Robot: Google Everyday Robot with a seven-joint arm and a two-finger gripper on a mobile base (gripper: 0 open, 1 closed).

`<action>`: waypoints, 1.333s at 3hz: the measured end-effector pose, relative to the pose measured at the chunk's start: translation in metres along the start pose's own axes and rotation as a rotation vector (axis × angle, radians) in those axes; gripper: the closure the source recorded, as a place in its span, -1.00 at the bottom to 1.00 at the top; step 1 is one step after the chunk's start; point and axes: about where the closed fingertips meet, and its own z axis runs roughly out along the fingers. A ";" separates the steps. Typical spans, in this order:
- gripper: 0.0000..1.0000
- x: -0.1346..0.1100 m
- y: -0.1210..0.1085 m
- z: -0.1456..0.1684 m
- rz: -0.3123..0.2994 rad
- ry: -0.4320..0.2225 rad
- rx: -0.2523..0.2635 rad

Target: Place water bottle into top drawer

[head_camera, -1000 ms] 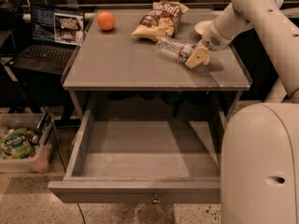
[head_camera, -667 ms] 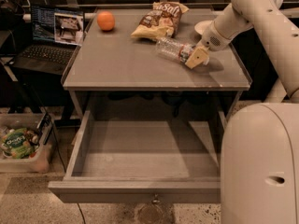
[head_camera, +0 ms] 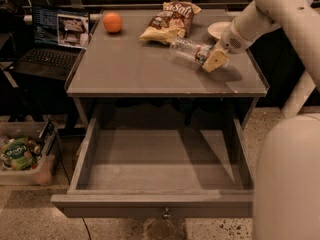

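1. Jaws pinch the right end of the water bottle [head_camera: 187,50], with one tan finger pad [head_camera: 216,60] showing on its near side and hiding the cap.
2. That gripper [head_camera: 215,59] sits low over the right part of the table [head_camera: 140,76], at the end of a white arm [head_camera: 260,19] that comes in from the far right.
3. Held on its side just above the tabletop, the bottle points its base to the far left, and its red-and-white label sits just beside the gripper.
4. Below the tabletop, the top drawer [head_camera: 150,205] is pulled out toward the near side; its grey floor is in view and a small round knob [head_camera: 165,214] sits at the middle of its front panel.
5. A chip bag [head_camera: 167,21] lies just far-left of the bottle, its near corner close to the bottle's base.
6. An orange [head_camera: 112,22] rests at the far left of the table, well apart from the bottle.
7. A white plate [head_camera: 220,30] sits at the far right, partly behind the arm.
8. Left of the table stands an open laptop [head_camera: 55,39], and nearer on the floor is a bin [head_camera: 25,159] with packets in it.
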 end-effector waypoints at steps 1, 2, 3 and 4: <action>1.00 -0.009 0.010 -0.067 0.027 -0.074 0.153; 1.00 -0.020 0.033 -0.144 0.106 -0.147 0.337; 1.00 -0.028 0.057 -0.192 0.152 -0.175 0.520; 1.00 -0.022 0.062 -0.179 0.190 -0.185 0.563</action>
